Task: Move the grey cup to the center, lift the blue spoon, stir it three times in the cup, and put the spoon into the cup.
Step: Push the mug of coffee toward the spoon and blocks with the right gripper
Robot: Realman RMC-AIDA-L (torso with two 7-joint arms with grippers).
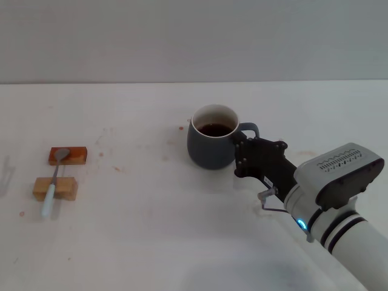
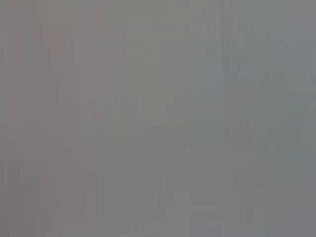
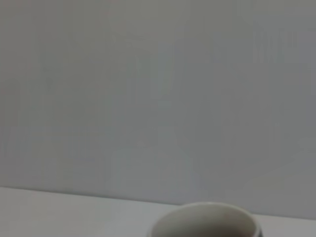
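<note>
The grey cup [image 1: 209, 145], a dark slate mug with a white inner wall and dark brown liquid, stands upright near the middle of the table, its handle [image 1: 251, 128] pointing right. My right gripper [image 1: 240, 153] is at the cup's right side, just below the handle and against the mug wall. The cup's white rim [image 3: 205, 219] shows close up in the right wrist view. The blue spoon [image 1: 52, 187] lies far left, its bowl on an orange block [image 1: 68, 155] and its pale handle across a tan block [image 1: 56, 188]. The left gripper is out of view.
The white table [image 1: 151, 230] ends at a grey wall [image 1: 194, 36] behind. The left wrist view shows only that grey wall [image 2: 158, 118]. A thin grey shape [image 1: 5, 173] sits at the left edge of the head view.
</note>
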